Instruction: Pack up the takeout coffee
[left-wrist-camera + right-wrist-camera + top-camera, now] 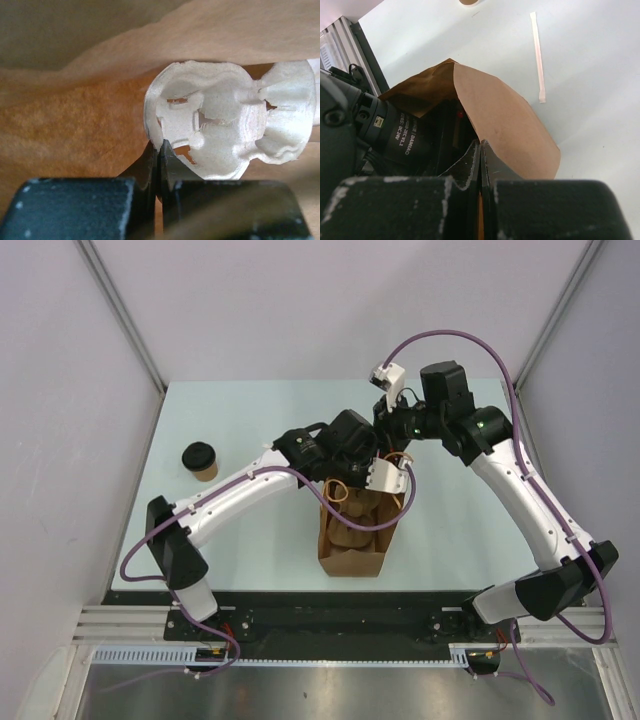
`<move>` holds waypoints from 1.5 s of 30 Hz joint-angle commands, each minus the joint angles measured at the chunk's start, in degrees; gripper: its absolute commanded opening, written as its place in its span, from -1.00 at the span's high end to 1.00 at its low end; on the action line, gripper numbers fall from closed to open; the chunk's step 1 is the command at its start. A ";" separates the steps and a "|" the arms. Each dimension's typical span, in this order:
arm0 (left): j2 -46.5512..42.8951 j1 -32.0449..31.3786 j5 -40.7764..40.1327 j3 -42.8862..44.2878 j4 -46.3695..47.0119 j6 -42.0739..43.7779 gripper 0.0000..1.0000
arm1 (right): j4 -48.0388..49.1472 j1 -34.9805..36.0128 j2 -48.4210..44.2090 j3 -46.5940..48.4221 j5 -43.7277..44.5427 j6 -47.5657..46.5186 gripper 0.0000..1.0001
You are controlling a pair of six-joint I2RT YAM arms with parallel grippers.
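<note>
The left gripper (159, 149) is pinching the rim of the pulp cup carrier (225, 120), jaws drawn together, deep inside the paper bag (352, 540). At left, the takeout coffee (201, 460) is standing upright on the table (260, 410), lid on, well apart from the bag. At right, the right gripper (481, 149) is clamping the bag's upper edge, jaws narrowed onto the paper.
</note>
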 commanded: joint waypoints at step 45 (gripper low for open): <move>-7.24 2.10 7.63 4.90 -0.25 -7.10 -0.30 | 6.86 -2.63 -1.40 -4.15 1.48 2.02 1.00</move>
